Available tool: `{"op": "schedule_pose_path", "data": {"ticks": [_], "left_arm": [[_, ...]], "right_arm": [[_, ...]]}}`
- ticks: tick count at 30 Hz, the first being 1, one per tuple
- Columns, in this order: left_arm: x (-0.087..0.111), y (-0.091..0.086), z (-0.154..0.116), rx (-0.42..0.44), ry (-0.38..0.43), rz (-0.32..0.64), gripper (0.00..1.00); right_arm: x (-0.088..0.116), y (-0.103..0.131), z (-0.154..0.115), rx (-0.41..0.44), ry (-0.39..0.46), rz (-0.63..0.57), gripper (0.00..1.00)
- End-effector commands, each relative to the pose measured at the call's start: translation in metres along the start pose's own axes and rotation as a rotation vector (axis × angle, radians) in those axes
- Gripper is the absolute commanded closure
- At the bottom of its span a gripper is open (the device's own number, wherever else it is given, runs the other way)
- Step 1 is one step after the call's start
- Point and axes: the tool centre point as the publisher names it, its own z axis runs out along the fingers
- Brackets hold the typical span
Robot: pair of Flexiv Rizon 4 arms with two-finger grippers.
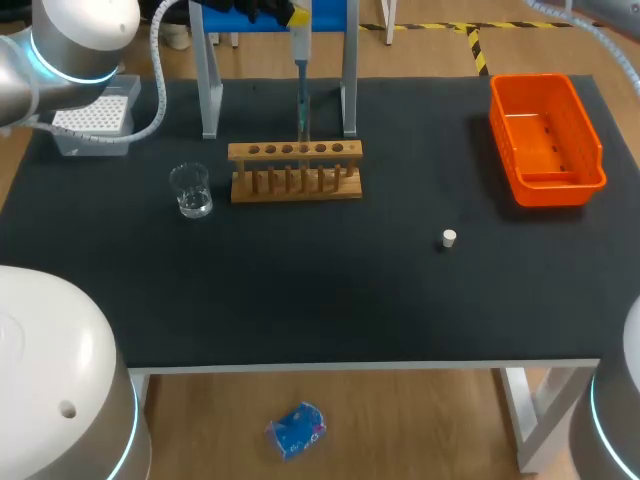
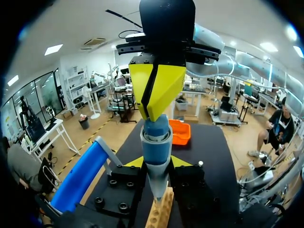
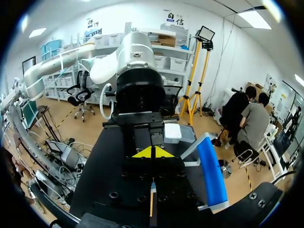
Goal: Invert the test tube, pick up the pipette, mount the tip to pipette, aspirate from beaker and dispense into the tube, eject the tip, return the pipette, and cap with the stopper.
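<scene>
Nearest on the black table, the white stopper stands alone, well apart from everything else, most likely parked there until the tube is ready for capping. Further in, the beaker, with a little clear liquid, sits just beside the wooden rack. I judge that closeness is meant to make the trip between drawing and delivering a short sideways one. Above the rack's middle holes the pipette hangs upright, its thin lower end reaching down to the rack's top board; whether a tube stands there I cannot tell. The left wrist view explains the hold. The left gripper pinches the blue barrel from both sides, yellow tips against it, which holds it plumb over the rack. The right gripper, its fingers pressed together into one blunt wedge, points down at the pipette's top end, touching or just above it, a pose suited to working the plunger. I read this as the dispensing step. Beyond are the pipette stand, where the pipette belongs afterwards, and the tip box at the far left. The orange bin at the right is probably there for the used tip.
</scene>
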Motion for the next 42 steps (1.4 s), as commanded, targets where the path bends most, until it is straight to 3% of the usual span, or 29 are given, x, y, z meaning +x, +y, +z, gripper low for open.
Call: {"op": "schedule_pose_path", "data": {"ticks": [1,33,37,38,42], "left_arm": [[0.001,-0.003,-0.003,0.000,-0.001,0.000,1.00],[0.001,-0.003,-0.003,0.000,-0.001,0.000,1.00],[0.001,-0.003,-0.003,0.000,-0.001,0.000,1.00],[0.001,-0.003,-0.003,0.000,-0.001,0.000,1.00],[0.001,-0.003,-0.003,0.000,-0.001,0.000,1.00]], "right_arm": [[0.000,-0.003,0.000,0.001,0.000,-0.001,1.00],[-0.013,0.031,-0.031,-0.036,-0.066,-0.069,1.00],[-0.015,0.026,-0.042,-0.027,-0.091,-0.062,0.09],[-0.016,0.024,-0.044,-0.023,-0.097,-0.060,0.00],[-0.017,0.014,-0.056,-0.017,-0.117,-0.050,0.00]]}}
